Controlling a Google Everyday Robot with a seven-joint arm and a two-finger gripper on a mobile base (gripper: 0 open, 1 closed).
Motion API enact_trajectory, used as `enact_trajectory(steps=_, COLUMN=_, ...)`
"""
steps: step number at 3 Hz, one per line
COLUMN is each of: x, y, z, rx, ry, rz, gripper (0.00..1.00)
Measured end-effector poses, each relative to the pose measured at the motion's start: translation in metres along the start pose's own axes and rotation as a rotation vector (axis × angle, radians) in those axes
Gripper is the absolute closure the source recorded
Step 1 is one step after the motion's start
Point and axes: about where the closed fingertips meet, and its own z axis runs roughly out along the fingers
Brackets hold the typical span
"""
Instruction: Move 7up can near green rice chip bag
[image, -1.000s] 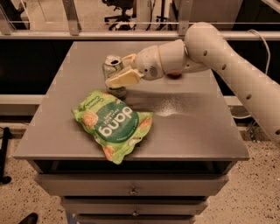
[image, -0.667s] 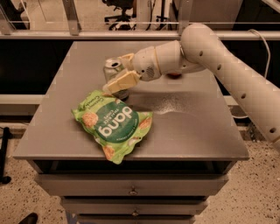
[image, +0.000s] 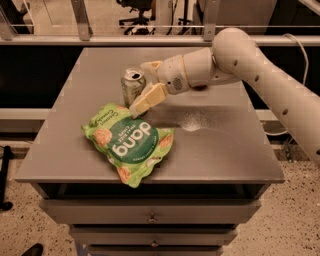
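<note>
The 7up can (image: 132, 86) stands upright on the grey table (image: 215, 145), silver pull-tab top up, just behind the top edge of the green rice chip bag (image: 129, 142). The bag lies flat at the front left with its "dang" circle facing up. My gripper (image: 139, 89) reaches in from the right, low over the table. Its cream fingers (image: 148, 100) are spread, one in front of the can over the bag's top edge, one behind the can. The can sits between the fingertips, and the jaws are open.
My white arm (image: 250, 60) crosses the table's back right. A small dark red object (image: 200, 88) shows partly under the wrist. Drawers (image: 150, 217) lie below the front edge. A railing (image: 100, 40) runs behind the table.
The can has shifted a little toward the bag. The front finger has swung away from the can, toward the bag, widening the jaws.
</note>
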Motion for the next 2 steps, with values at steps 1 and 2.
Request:
enact_trajectory(steps=1, x=0.044, y=-0.026, z=-0.102, rx=0.234, ry=0.006, rz=0.067, gripper=0.00)
enact_trajectory(steps=2, x=0.068, y=-0.042, z=-0.183, rx=0.408, ry=0.003, rz=0.099, gripper=0.00)
